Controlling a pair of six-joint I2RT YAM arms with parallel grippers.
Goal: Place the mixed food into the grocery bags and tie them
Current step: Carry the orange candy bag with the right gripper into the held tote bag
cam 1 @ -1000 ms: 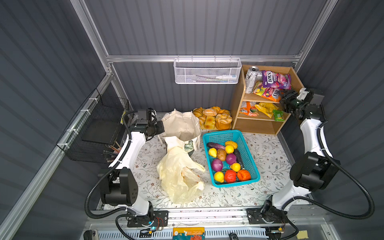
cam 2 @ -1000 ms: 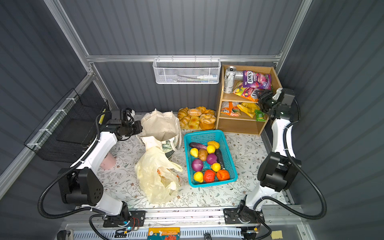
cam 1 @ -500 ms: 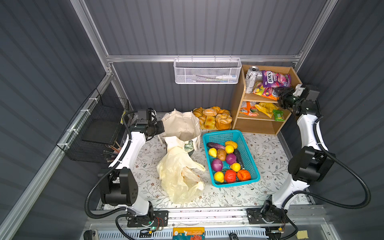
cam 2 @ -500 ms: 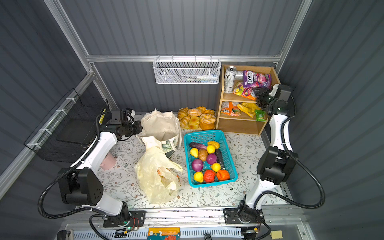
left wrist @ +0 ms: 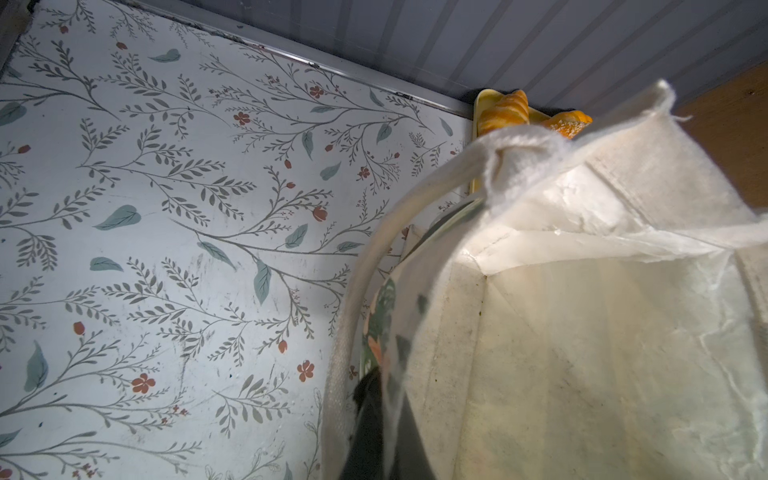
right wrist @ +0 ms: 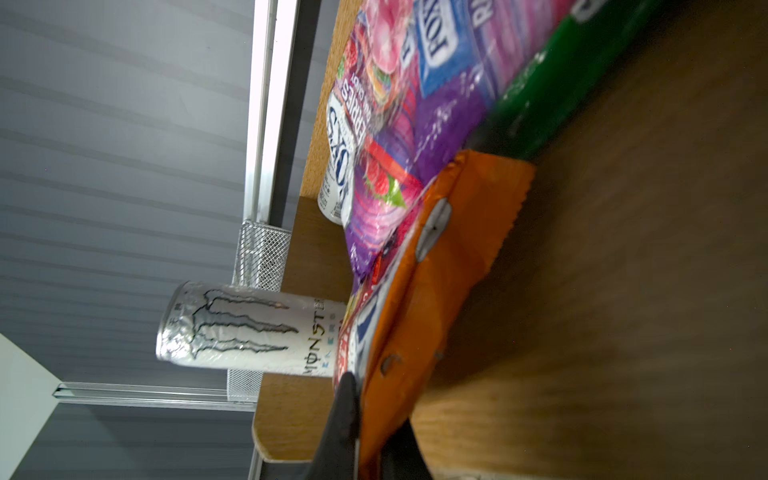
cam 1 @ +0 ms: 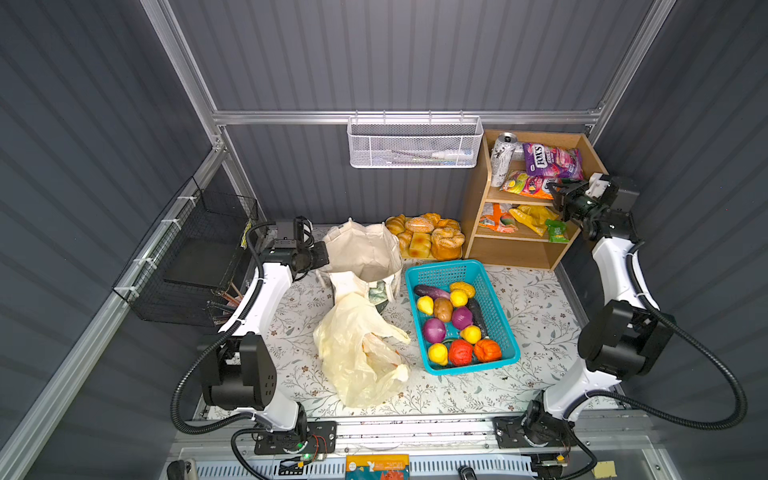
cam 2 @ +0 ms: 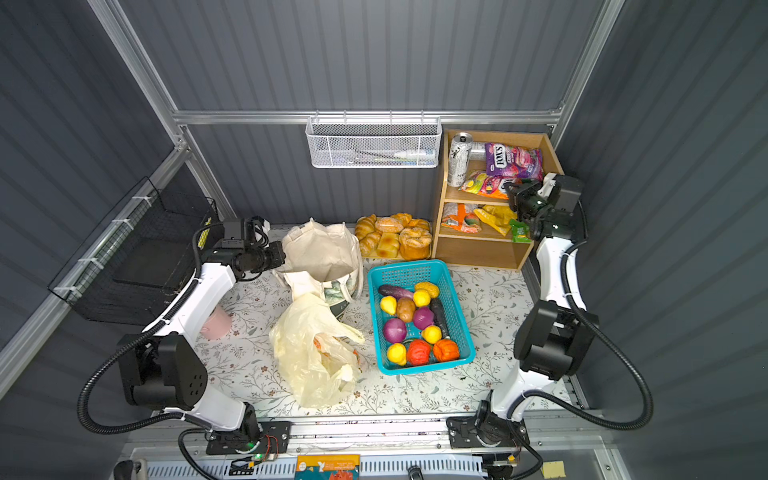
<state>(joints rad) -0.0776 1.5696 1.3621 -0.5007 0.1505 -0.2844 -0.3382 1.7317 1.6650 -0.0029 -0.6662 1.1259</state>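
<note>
My right gripper (cam 1: 555, 193) reaches into the top shelf of the wooden shelf unit (cam 1: 476, 216). It is shut on the edge of the orange candy packet (right wrist: 449, 249), which lies under a purple FOX'S packet (cam 1: 550, 160). In the right wrist view the black fingers (right wrist: 345, 415) pinch the packet's rim. My left gripper (cam 1: 322, 253) is shut on the side rim of the beige canvas tote (cam 1: 361, 253), which stands open. The cream plastic bag (cam 1: 357, 353) lies crumpled in front of it with something orange inside. A purple onion (cam 1: 434, 330) and an eggplant (cam 1: 430, 291) lie in the turquoise basket (cam 1: 467, 368).
A white energy-drink can (cam 1: 500, 160) stands beside the packets on the top shelf. More snack packets (cam 1: 532, 216) fill the middle shelf. A bread tray (cam 1: 428, 237) sits at the back. A pink cup (cam 2: 216, 324) stands by the left arm. A black wire basket (cam 1: 195, 257) hangs on the left wall.
My right gripper moved slightly at the top shelf and shut on the orange packet. The left arm and the tote have not moved.
</note>
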